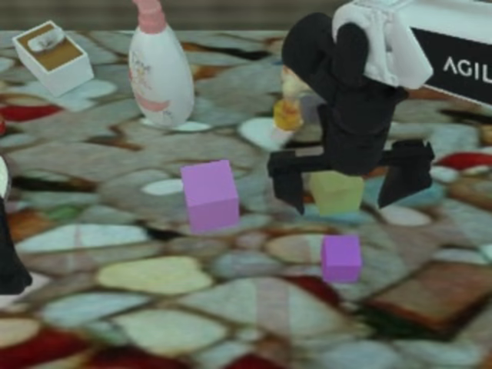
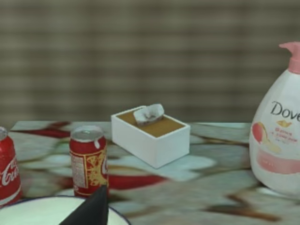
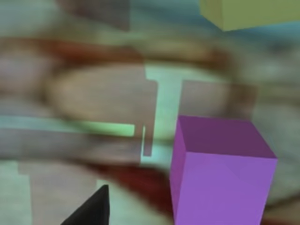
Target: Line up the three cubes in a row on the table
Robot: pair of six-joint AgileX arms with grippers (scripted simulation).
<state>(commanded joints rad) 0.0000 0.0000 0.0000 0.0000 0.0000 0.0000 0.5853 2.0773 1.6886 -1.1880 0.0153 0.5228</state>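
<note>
Readable writing first: "AGIL" in white letters on the black panel of the right arm (image 1: 453, 65), cut off at the edge of the top view; "Dove" in dark letters on the white lotion bottle with pink pump cap (image 2: 280, 136), with smaller print beneath too fine to read; white script on the red soda can at the edge of the left wrist view (image 2: 8, 171), only "Co" legible; a second red can with gold pattern (image 2: 88, 159) beside it, lettering unreadable.

Counted: three matte cubes, two cans, one bottle, one white open box with brown inside (image 1: 52, 55), one small yellow-orange item (image 1: 288, 115) behind the right arm, identity unclear.

Right tool (image 1: 350, 184) spread wide open, black fingers on either side of the olive-green cube (image 1: 337, 192), gripping nothing; whether hovering above the cube or level with it cannot be told. Small deeper-purple cube (image 1: 341, 257) just in front of that tool, resting on the multicoloured cobblestone worktop (image 1: 169, 315), near the green cube but apart from it. Large light-purple cube (image 1: 209, 195) to the left of the tool, well apart from the other two. Bottle and box farther off beyond it, toward the back left.

Left tool (image 1: 9, 254) parked at the left edge, only partly in view; open or closed cannot be told.
</note>
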